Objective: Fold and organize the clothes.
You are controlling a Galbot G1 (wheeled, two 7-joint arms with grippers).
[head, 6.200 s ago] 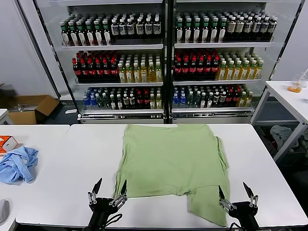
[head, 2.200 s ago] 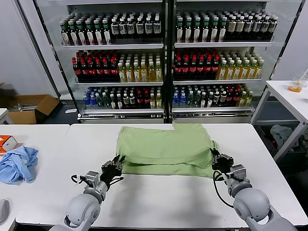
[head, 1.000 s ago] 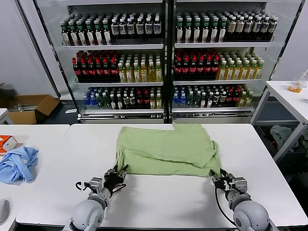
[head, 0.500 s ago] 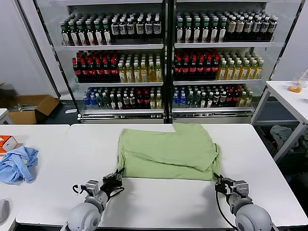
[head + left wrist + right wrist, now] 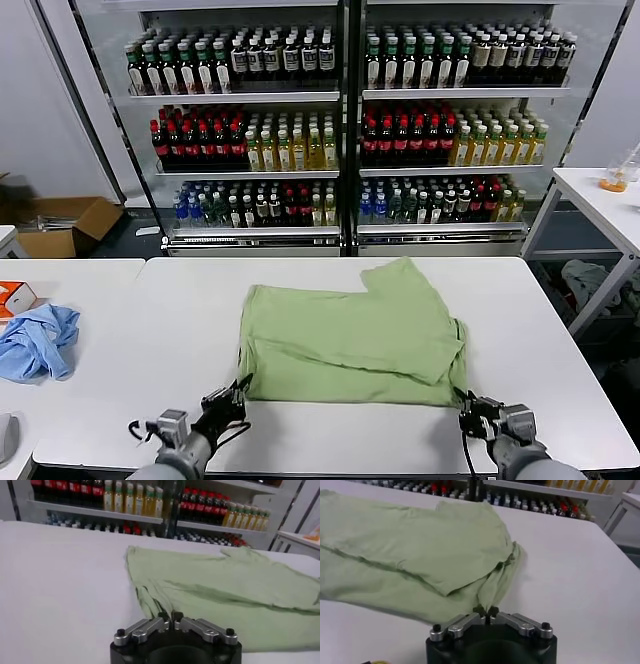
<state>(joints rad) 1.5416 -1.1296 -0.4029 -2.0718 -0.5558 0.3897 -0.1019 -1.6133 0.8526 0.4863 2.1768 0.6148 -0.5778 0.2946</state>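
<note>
A: Near edge of the white table (image 5: pixel 120 340) first, and both arms are low. The left gripper (image 5: pixel 238 392) is at the near-left corner of the light green shirt (image 5: pixel 350 335), fingertips pressed together with a pinch of fabric between them

B: The left wrist view confirms it: left gripper (image 5: pixel 170 616) nipped shut right on the bunched corner of the shirt (image 5: pixel 225 590)

A: Same on the other side. The right gripper (image 5: pixel 466 403) sits at the near-right corner, fingers closed on the cloth. From the right wrist view the right gripper (image 5: pixel 486 611) has a thin fold of the shirt (image 5: pixel 410 545) caught between its tips

B: And the shirt itself lies folded across the middle of the table, an upper layer doubled over a lower one, near edge stretched fairly straight between the two grippers, one flap reaching toward the far edge

A: Off to the left on the neighbouring table, a crumpled light blue cloth (image 5: pixel 38 340), well apart from the shirt, with an orange-and-white box (image 5: pixel 14 297) just beyond it

B: Farthest back, shelves of bottled drinks (image 5: pixel 345 100), and a cardboard box (image 5: pixel 60 222) on the floor at far left
</note>
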